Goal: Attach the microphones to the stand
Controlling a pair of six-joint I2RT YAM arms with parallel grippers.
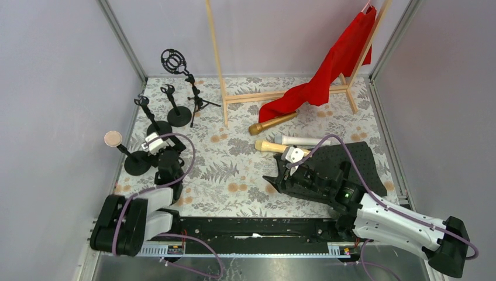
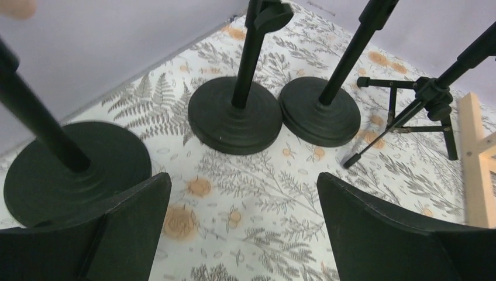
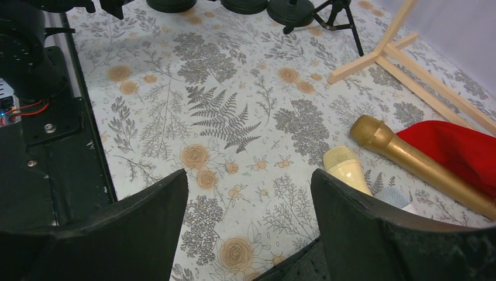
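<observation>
Microphones first: the gold microphone (image 1: 272,123) lies on the flowered table (image 1: 234,175) just near of the wooden rack (image 1: 217,58). Its tail end touches the red cloth (image 1: 327,70) that hangs from the rack. Nearer to me lie the white microphone (image 1: 304,140) and the pale yellow microphone (image 1: 272,146), close side by side with their heads to the left. The yellow one's tail runs under my right arm. The pink microphone (image 1: 112,139) sits at the top of the leaning pole of the nearest round stand (image 1: 137,164), at the left edge of the table.

My left gripper (image 2: 243,181) hovers low over the table with its fingers spread wide and nothing between them. It faces the middle stand (image 2: 234,114), the farther stand (image 2: 319,111) and the tripod stand (image 2: 421,99), and the nearest stand's base is just beside its left finger.

My right gripper (image 3: 248,175) is also spread and empty, pointing left over bare tablecloth. The yellow head lies just beside its right finger, with the gold microphone beyond. My right arm lies across the black pad (image 1: 365,155).
</observation>
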